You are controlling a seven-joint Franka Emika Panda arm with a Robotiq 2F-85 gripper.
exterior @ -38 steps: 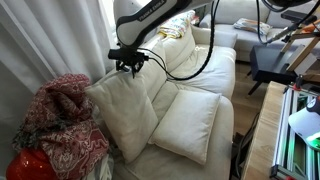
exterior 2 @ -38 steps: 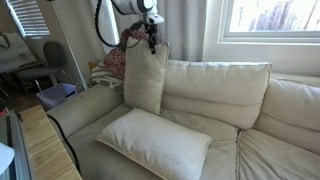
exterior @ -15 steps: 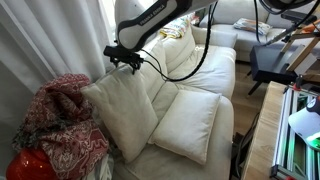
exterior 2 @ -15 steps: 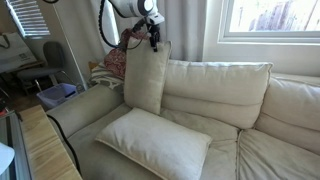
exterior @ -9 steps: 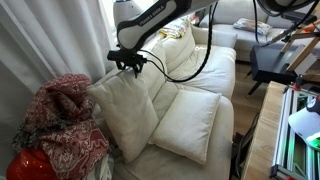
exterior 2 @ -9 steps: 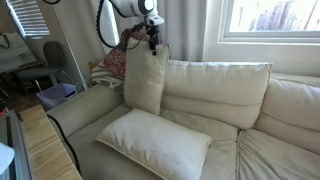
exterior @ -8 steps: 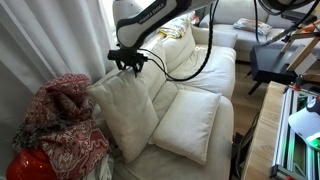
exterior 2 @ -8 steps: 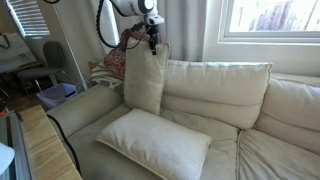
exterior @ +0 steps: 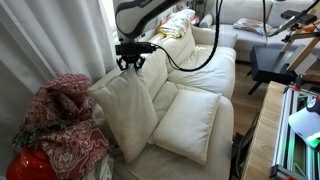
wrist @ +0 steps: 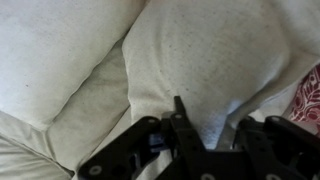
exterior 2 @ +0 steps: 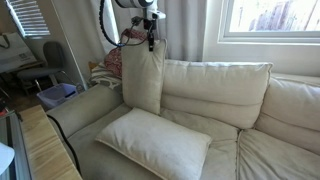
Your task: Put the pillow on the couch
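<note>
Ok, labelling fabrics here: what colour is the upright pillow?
The pillow is plain cream-white, clearest in an exterior view.

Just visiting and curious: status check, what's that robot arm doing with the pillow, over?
Gripper over the pillow, jaws mostly closed, pinching its top edge. Pillow upright on couch, beside smaller cushion. Nothing in the way.

I see the pillow [exterior: 125,112] as plain cream-white, and the couch [exterior: 205,62] is the same cream, with no pattern. The cushion [exterior: 188,125] on the seat is cream too. My gripper [exterior: 131,67] is black. Beside the couch, a throw [exterior: 62,125] carries a busy red and pale print. The curtain [exterior: 50,40] is grey-white, and the floor [exterior 2: 45,140] is light wood.
</note>
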